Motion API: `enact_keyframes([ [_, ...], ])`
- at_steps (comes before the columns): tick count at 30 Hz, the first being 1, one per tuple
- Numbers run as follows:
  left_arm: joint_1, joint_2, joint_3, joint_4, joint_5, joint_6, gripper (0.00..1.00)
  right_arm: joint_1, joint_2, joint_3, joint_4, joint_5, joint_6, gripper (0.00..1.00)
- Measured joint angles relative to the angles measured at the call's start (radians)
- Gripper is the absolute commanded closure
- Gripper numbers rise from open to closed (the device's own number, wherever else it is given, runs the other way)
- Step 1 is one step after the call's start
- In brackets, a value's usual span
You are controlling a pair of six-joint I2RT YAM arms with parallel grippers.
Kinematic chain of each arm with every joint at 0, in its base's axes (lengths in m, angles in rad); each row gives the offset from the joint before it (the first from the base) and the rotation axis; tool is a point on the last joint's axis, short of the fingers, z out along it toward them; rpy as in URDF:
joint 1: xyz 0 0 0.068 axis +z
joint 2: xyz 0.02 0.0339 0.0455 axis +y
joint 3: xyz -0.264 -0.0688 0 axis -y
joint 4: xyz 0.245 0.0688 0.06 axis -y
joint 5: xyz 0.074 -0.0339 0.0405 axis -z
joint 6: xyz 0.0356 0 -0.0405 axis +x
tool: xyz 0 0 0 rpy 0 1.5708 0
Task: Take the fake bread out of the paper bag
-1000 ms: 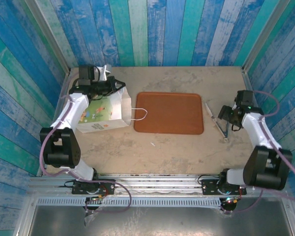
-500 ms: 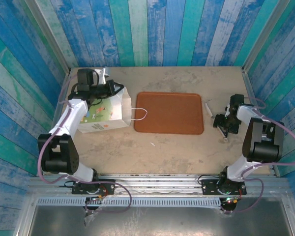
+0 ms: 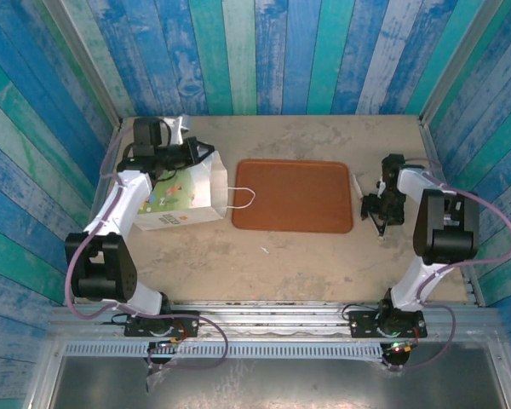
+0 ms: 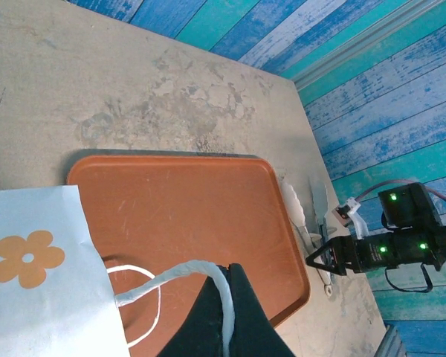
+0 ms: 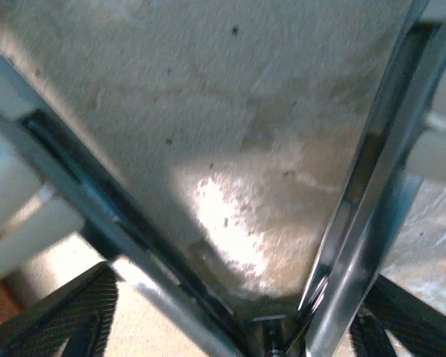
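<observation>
The white paper bag (image 3: pixel 177 192) lies on its side at the left of the table, flower print up, its mouth toward the tray. My left gripper (image 3: pixel 190 153) hovers over the bag's top edge. In the left wrist view that gripper (image 4: pixel 229 296) is shut on one white loop handle (image 4: pixel 171 274), and the bag (image 4: pixel 37 275) shows an orange flower. The fake bread is hidden. My right gripper (image 3: pixel 381 205) is down over metal tongs (image 3: pixel 376 214) and stands open. The tongs' hinge (image 5: pixel 271 331) lies between its fingers (image 5: pixel 82 312).
A flat reddish-brown tray (image 3: pixel 294 195) lies mid-table, right of the bag. The bag's second handle (image 3: pixel 243 198) rests on the tray's left edge. A white utensil (image 4: pixel 293 204) lies beside the tongs, between the tray and the right wall. Blue plank walls close in three sides.
My right arm has folded in, carrying its gripper leftward onto the tongs. The left gripper shifted slightly at first and has kept hold of the handle.
</observation>
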Motion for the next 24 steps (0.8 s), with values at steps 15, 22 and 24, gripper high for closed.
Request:
enact_keyframes([
  [15,0.0,0.0,0.01,-0.015,0.014,0.0,1.0,-0.014,0.203,0.263,-0.238,-0.005,-0.129,0.16],
  [22,0.0,0.0,0.011,-0.016,0.015,0.0,1.0,-0.014,0.227,0.296,-0.273,-0.004,-0.14,0.16],
  [24,0.0,0.0,0.011,-0.016,0.015,0.0,1.0,-0.014,0.232,0.303,-0.279,-0.004,-0.139,0.16],
])
